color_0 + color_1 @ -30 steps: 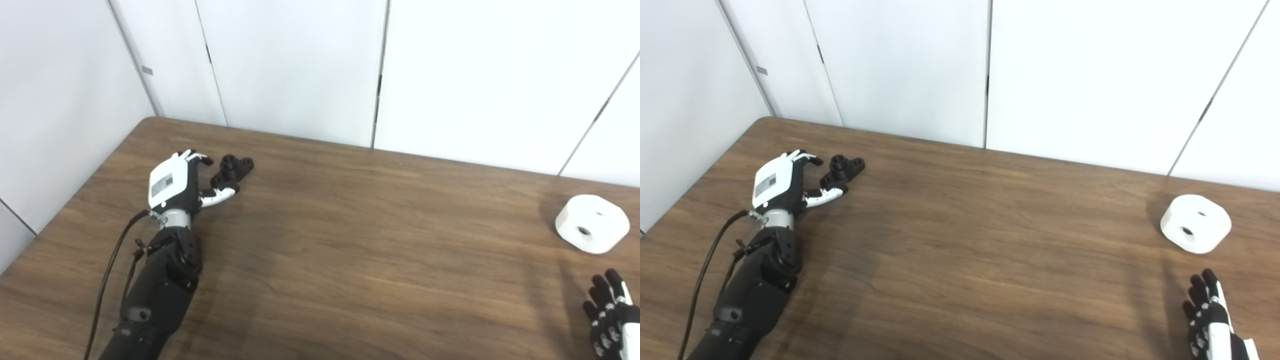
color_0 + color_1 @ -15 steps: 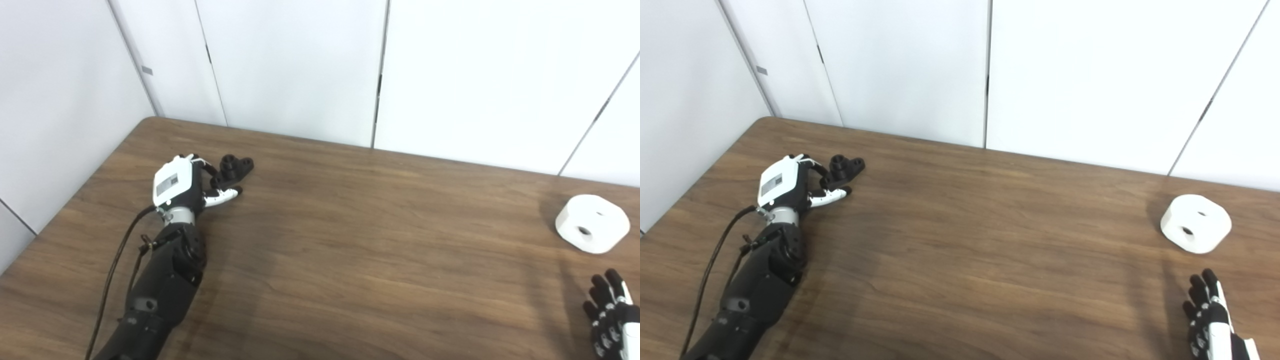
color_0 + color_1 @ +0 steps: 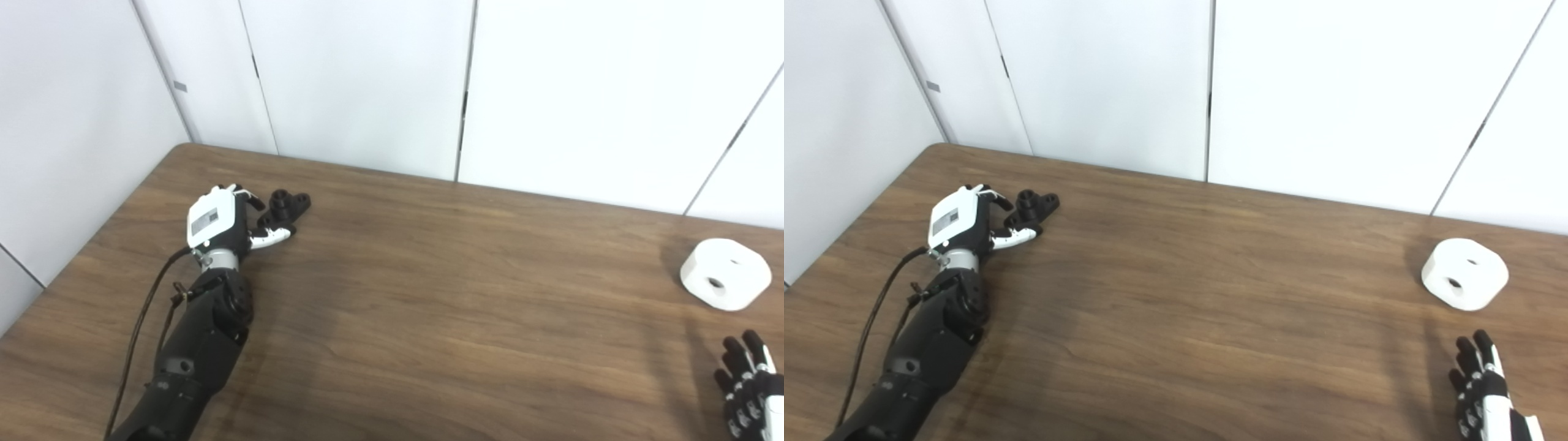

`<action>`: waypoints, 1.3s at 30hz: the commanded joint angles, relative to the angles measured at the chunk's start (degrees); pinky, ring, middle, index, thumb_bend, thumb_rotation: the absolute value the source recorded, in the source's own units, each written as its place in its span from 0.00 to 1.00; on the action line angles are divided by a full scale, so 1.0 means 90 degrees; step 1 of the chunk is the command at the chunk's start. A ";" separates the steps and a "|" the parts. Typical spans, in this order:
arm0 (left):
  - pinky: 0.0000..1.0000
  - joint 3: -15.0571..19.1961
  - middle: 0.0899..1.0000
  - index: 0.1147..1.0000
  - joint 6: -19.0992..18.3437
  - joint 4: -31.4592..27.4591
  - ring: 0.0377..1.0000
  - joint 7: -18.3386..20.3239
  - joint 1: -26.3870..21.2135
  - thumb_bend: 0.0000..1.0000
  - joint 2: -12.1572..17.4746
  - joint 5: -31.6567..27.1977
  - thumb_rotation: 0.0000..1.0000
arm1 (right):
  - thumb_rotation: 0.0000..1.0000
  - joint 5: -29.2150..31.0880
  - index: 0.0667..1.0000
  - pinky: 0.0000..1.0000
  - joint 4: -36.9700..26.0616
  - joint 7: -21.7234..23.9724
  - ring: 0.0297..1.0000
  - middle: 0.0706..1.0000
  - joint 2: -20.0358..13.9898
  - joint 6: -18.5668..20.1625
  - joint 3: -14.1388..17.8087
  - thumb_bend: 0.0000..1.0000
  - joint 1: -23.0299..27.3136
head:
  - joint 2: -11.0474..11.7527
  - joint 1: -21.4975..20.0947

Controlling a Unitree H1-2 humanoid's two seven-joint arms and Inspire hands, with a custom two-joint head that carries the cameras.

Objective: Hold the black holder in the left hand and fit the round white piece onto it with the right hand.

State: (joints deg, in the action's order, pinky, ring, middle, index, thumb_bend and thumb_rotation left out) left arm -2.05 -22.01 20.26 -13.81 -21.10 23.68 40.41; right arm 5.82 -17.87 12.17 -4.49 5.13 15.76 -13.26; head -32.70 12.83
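The black holder (image 3: pixel 286 206) lies flat on the table near the far left corner. My left hand (image 3: pixel 223 222) is just left of it, fingers curled over toward its near end and thumb beneath, with no firm hold showing. The round white piece (image 3: pixel 725 273) rests on the table at the far right, a hole in its side facing me. My right hand (image 3: pixel 746 383) is at the bottom right corner, fingers spread and open, a hand's length short of the white piece.
The brown wooden table (image 3: pixel 429 294) runs up to white wall panels (image 3: pixel 367 79) at the back and left. The left table edge passes close beside my left arm (image 3: pixel 190 349).
My left hand moved a little forward toward the black holder, its fingers curling closer around the holder's near end. The right hand and the white piece have stayed still.
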 commanded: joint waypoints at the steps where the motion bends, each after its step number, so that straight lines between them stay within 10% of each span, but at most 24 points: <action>1: 1.00 0.0059 0.90 0.56 0.0156 -0.0021 0.97 -0.0286 -0.0267 0.83 0.0255 0.0019 0.31 | 1.00 0.0089 1.00 1.00 -0.0273 0.0008 1.00 0.98 -0.0160 -0.0011 -0.0030 0.45 -0.0956 | -0.0011 -0.0004; 5: 1.00 0.0142 0.87 0.50 0.0399 0.0046 0.95 -0.0502 -0.0279 0.82 0.0206 -0.0135 0.24 | 1.00 0.0040 1.00 1.00 -0.0302 -0.0013 1.00 0.98 -0.0143 -0.0005 -0.0050 0.46 -0.0963 | -0.0013 -0.0021; 6: 1.00 0.0159 0.86 0.46 0.0451 0.0064 0.95 -0.0539 -0.0283 0.65 0.0197 -0.0189 0.14 | 1.00 0.0039 1.00 1.00 -0.0297 -0.0014 1.00 0.99 -0.0140 -0.0021 -0.0051 0.45 -0.0959 | -0.0013 -0.0021; 9: 1.00 0.0189 0.85 0.43 0.0537 0.0135 0.95 -0.0544 -0.0307 0.54 0.0189 -0.0317 0.08 | 1.00 0.0083 1.00 1.00 -0.0275 -0.0013 1.00 1.00 -0.0123 -0.0056 -0.0037 0.45 -0.0952 | -0.0015 -0.0041; 39: 0.92 0.0091 0.81 0.42 0.0916 0.0141 0.93 -0.0530 -0.0161 0.52 0.0141 -0.0637 0.05 | 1.00 0.0059 1.00 1.00 -0.0434 -0.0001 1.00 1.00 -0.0135 0.0105 -0.0048 0.50 -0.0975 | -0.0085 -0.0080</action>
State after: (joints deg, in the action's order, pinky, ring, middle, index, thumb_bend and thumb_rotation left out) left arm -1.08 -14.98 23.41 -17.80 -21.53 23.56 34.53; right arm 5.75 -19.01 12.10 -4.50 6.60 15.83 -13.32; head -33.40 12.04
